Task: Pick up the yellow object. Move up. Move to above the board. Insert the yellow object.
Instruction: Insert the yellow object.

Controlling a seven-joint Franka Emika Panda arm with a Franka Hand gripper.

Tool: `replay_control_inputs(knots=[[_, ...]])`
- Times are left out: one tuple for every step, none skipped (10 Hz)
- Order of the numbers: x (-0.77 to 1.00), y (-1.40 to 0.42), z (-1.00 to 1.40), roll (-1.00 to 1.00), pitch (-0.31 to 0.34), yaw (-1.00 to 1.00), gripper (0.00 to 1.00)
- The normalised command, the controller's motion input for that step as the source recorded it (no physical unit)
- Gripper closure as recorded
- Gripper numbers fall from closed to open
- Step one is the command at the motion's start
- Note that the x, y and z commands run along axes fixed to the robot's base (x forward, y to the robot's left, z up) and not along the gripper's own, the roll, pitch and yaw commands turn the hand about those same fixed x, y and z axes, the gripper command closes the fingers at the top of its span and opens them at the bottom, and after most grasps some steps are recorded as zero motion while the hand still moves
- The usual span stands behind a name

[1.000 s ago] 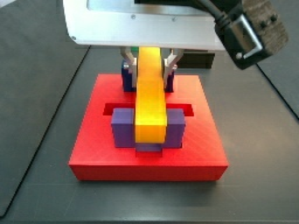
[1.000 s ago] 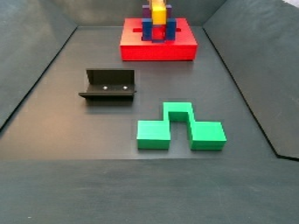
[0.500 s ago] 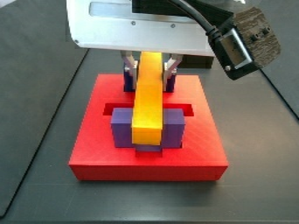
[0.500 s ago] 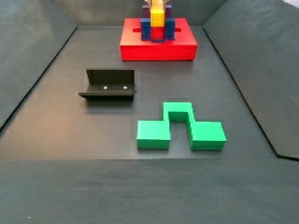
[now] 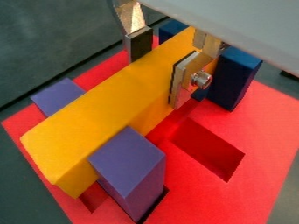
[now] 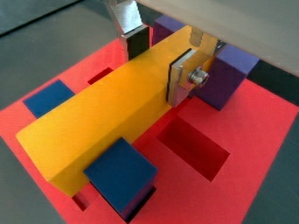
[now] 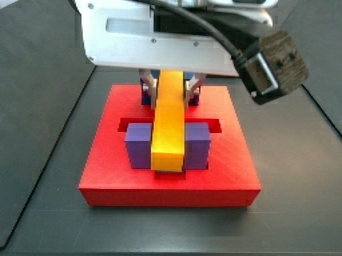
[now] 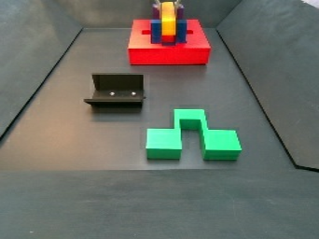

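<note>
The gripper (image 5: 162,54) is clamped on the yellow object (image 5: 111,114), which lies between the board's (image 5: 251,188) blue-purple posts (image 5: 128,171), above a recess.

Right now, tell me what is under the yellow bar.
The yellow bar, clamped by the gripper, runs between purple posts over the red board. An open square recess shows beside it. The board surface directly beneath is covered.

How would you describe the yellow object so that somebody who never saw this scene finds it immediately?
Look for the red board, the largest thing on the dark floor. Purple posts stand on it in pairs, and the yellow object lies between them, with the gripper closed on its middle. It is the only long yellow-orange bar there.
</note>
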Motion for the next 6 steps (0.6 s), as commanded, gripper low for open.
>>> replay_control_inputs(knots=[[0.00,0.00,-0.22,0.00,0.000,0.00,1.00],[0.11,0.00,-0.14,0.00,0.000,0.00,1.00],[0.11,0.00,-0.08,0.00,0.000,0.00,1.00],[0.07,0.00,-0.02,0.00,0.019,0.00,1.00],[0.03,0.00,0.00,0.00,0.026,0.00,1.00],[0.00,0.00,-0.01,0.01,0.009,0.00,1.00]])
